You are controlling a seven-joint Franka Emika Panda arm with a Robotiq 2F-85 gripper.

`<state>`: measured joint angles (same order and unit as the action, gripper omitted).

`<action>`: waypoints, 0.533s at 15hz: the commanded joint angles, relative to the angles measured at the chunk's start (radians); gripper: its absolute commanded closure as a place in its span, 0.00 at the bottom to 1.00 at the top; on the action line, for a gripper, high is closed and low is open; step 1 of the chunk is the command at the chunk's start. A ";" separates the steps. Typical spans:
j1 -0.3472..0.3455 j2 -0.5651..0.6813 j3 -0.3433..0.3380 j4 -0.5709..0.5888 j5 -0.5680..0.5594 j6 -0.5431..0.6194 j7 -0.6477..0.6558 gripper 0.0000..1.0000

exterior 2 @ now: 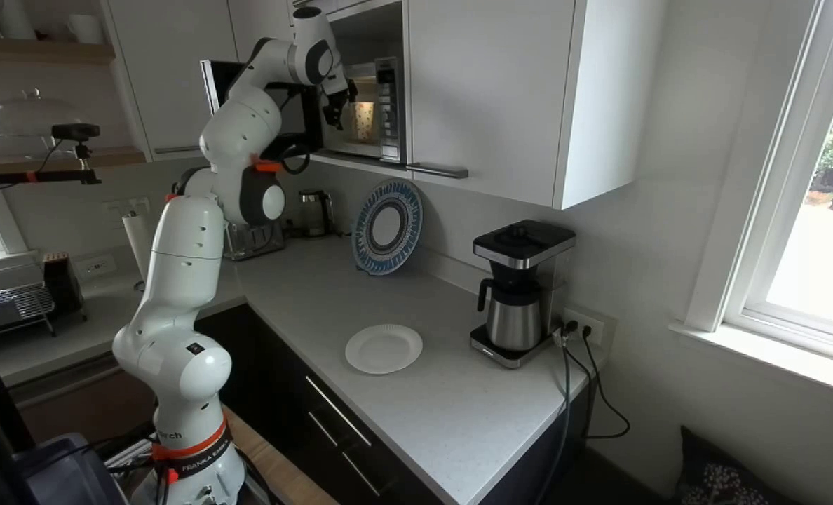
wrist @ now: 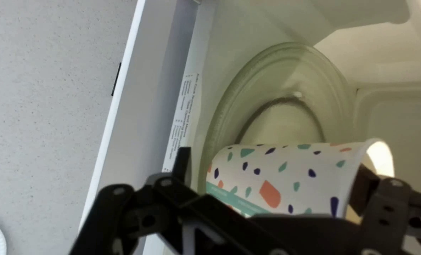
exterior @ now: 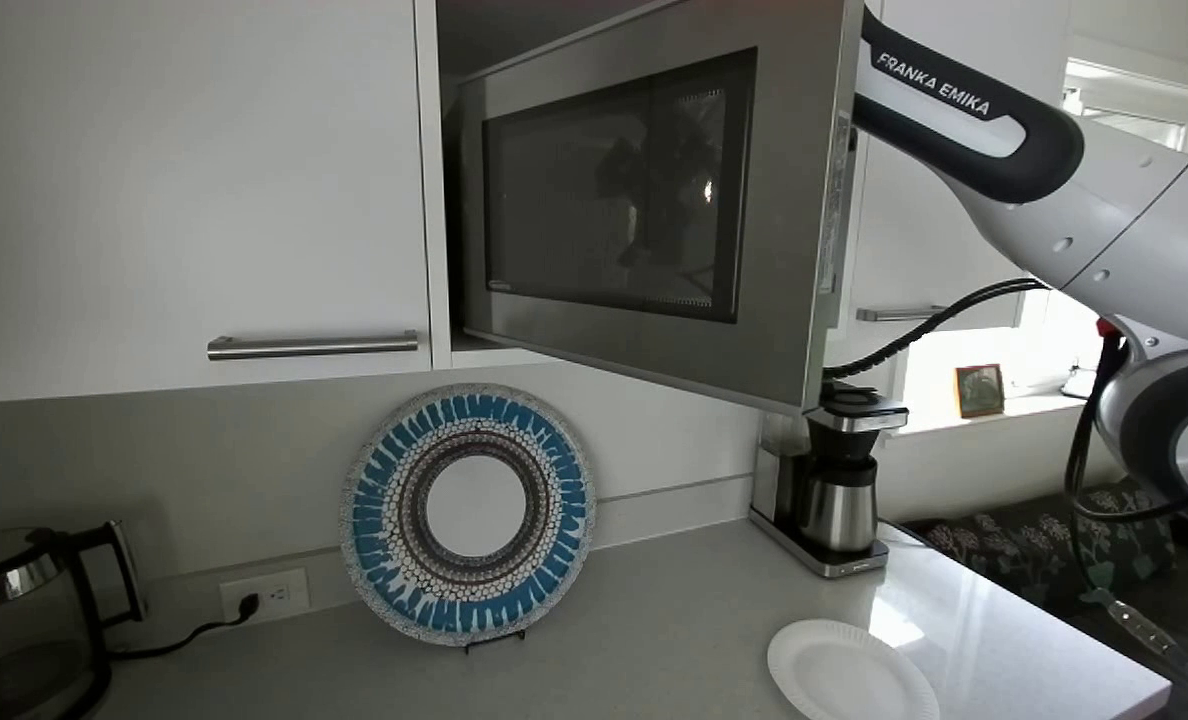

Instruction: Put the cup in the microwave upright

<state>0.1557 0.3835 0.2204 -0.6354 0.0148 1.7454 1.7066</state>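
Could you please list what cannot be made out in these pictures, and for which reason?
Wrist view: part of the cup, covered by the gripper.
Wrist view: whether a finger touches the cup's rim; they overlap.
Wrist view: most wording on the label, too small and blurred.
In an exterior view: cup and gripper, hidden behind the open microwave door.
In an exterior view: part of the glass jug, cut off by the left edge.

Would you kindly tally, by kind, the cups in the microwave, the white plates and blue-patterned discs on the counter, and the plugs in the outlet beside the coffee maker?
Cup: 1
White plate: 1
Blue-patterned disc: 1
Plugs: 2
Total: 5
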 commanded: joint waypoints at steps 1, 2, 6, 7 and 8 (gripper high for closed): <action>0.033 -0.010 0.006 0.031 -0.041 0.041 -0.106 0.00; 0.045 -0.014 0.002 0.027 -0.056 0.048 -0.119 0.00; 0.086 -0.019 -0.019 0.019 -0.141 0.116 -0.081 0.00; 0.071 -0.012 0.000 0.001 -0.096 0.030 -0.092 0.00; 0.079 -0.016 0.001 0.001 -0.099 0.032 -0.091 0.00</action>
<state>0.2349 0.3678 0.2210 -0.6345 -0.0842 1.7770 1.6155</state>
